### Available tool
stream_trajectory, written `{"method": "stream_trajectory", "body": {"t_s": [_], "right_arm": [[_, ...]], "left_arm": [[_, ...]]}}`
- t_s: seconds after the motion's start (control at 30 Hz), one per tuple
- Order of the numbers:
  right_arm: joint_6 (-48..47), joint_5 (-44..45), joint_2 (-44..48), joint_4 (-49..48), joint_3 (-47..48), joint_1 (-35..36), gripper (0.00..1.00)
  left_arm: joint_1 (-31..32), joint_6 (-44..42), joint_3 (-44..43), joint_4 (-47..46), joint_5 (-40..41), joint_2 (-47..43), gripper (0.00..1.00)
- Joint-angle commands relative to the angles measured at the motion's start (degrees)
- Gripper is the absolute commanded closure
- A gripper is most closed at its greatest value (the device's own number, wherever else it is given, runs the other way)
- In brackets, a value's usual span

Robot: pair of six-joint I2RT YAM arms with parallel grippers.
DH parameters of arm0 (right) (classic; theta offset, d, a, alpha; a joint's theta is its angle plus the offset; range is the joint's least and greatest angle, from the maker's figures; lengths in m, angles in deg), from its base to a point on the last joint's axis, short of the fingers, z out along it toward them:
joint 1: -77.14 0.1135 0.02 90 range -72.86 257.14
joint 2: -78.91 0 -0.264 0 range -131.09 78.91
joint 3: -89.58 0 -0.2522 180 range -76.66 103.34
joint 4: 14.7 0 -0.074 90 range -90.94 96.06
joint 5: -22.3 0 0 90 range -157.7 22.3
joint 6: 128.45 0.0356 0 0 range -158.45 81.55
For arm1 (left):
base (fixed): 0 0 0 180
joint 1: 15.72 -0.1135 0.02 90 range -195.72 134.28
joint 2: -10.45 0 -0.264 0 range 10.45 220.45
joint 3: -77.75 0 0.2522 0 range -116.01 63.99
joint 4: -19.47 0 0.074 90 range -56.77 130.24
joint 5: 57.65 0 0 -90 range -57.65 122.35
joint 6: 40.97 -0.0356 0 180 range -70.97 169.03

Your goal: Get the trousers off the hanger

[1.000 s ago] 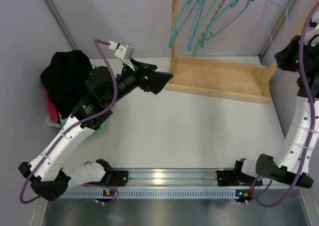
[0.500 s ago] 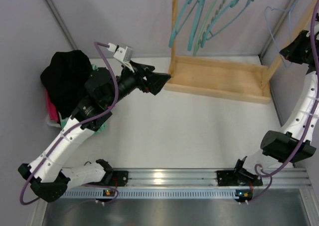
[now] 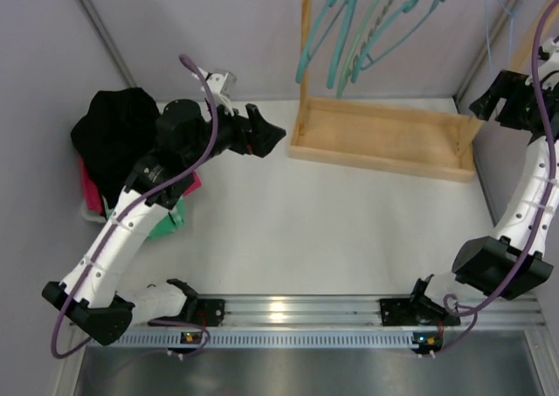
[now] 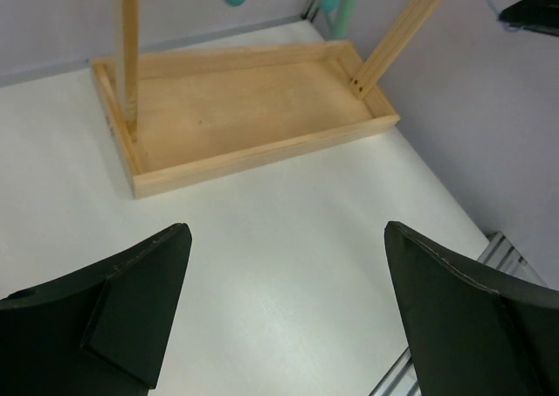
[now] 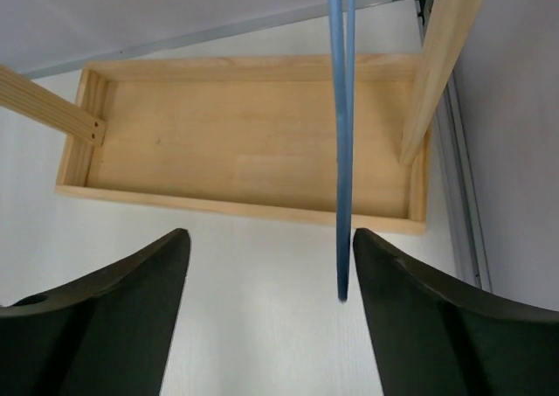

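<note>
The black trousers (image 3: 113, 142) lie bunched in a heap at the table's far left, behind my left arm and apart from the hanger. The thin light-blue hanger (image 3: 489, 11) hangs at the top right by the wooden rack. In the right wrist view its blue wire (image 5: 342, 151) drops between my fingers, close to the right one and not pinched. My right gripper (image 3: 489, 106) (image 5: 271, 234) is open around it. My left gripper (image 3: 269, 134) (image 4: 286, 230) is open and empty above bare table, near the rack's left end.
A wooden rack with a tray base (image 3: 376, 142) stands at the back, with several teal plastic hangers (image 3: 367, 29) on its rail. Pink cloth (image 3: 87, 186) and green cloth (image 3: 170, 219) lie under the trousers and left arm. A metal rail (image 3: 297, 322) runs along the near edge.
My right gripper has gone from shut to open, releasing the blue hanger wire, which now hangs higher at the rack. The left arm has drawn back slightly to the left.
</note>
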Motion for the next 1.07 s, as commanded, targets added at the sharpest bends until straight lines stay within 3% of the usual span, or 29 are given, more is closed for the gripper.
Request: {"method": "stream_trajectory", "body": {"t_s": [0.0, 0.1, 0.2, 0.5, 0.67, 0.87, 0.93, 1.03], "right_arm": [[-1.47, -1.86, 7.13, -4.30, -1.90, -0.85, 0.18], [-1.47, -1.42, 10.56, -4.39, -4.62, -1.55, 0.06], [-2.87, -2.39, 14.34, -2.81, -8.22, -3.04, 0.01], [-13.68, -14.67, 26.55, 11.33, -18.24, -3.75, 0.01], [-14.05, -20.93, 32.09, 12.67, -23.77, -1.91, 0.01], [-5.36, -13.48, 35.26, 5.04, -30.37, 11.08, 0.01], [-4.03, -10.06, 35.70, 3.62, -31.52, 18.46, 0.01], [-3.32, -9.16, 35.35, 2.47, -32.58, 22.44, 0.00]], "left_arm": [[-4.87, -3.38, -3.61, 8.82, -4.44, 2.26, 0.02], [-9.88, -6.46, -5.20, 15.15, -6.46, 5.25, 0.02], [-15.06, -8.40, -4.94, 18.69, -6.22, 7.02, 0.02], [-20.10, -14.46, -1.25, 24.32, 2.32, 9.40, 0.02], [-20.10, -14.03, 1.74, 24.32, 5.57, 7.38, 0.02], [-20.10, -13.67, 4.03, 24.41, 6.98, 3.16, 0.02], [-20.10, -13.76, 4.20, 24.94, 5.67, 1.58, 0.02], [-21.15, -14.37, 3.68, 25.81, 2.33, 0.44, 0.02]]}}
